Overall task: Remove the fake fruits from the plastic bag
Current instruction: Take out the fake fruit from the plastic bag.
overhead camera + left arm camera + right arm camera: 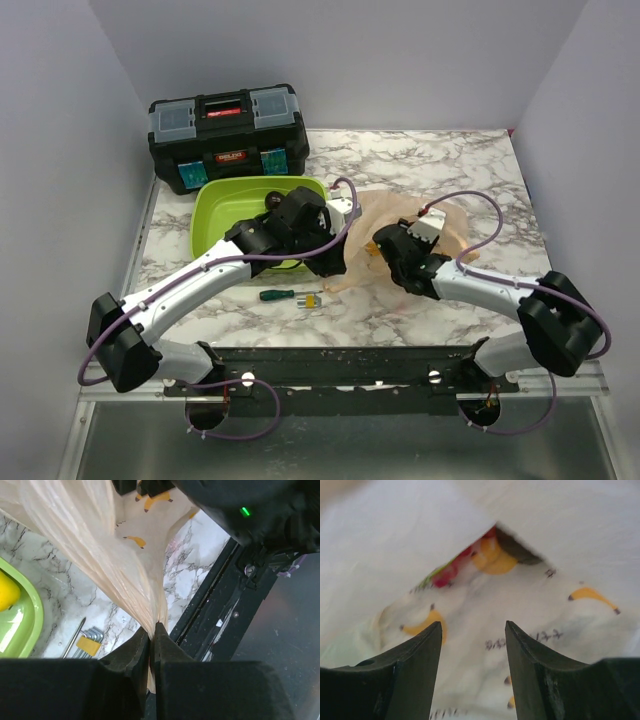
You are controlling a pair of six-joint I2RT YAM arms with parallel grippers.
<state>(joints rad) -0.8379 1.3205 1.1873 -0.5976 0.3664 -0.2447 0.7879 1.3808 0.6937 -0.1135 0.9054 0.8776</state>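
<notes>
Peach-orange and translucent, the thin, crinkly plastic bag (400, 225) printed with small bananas lay near the middle of the marble-patterned table (470, 160), at three o'clock of the lime-green plastic tray (222, 212). The left hand (152, 632) was clamped tight on a gathered pleat of the film, which ran taut toward twelve o'clock in its wrist view. The right hand (473, 630) stood partly spread, gripping nothing, and faced the bag's mouth. At twelve o'clock of its fingers, glossy red and orange fake fruits (487, 560) showed, blurred, inside the opening. One yellow fruit (6, 592) sat in the tray.

The film looked almost weightless, soft and slippery, likely to slide or tear if pinched singly, so a bunched edge seemed the best hold. The fruits looked light, stiff and smooth. Each would probably need taking across its widest middle, or it could squirt from the fingers. Catching loose film along with a fruit seemed the main risk.
</notes>
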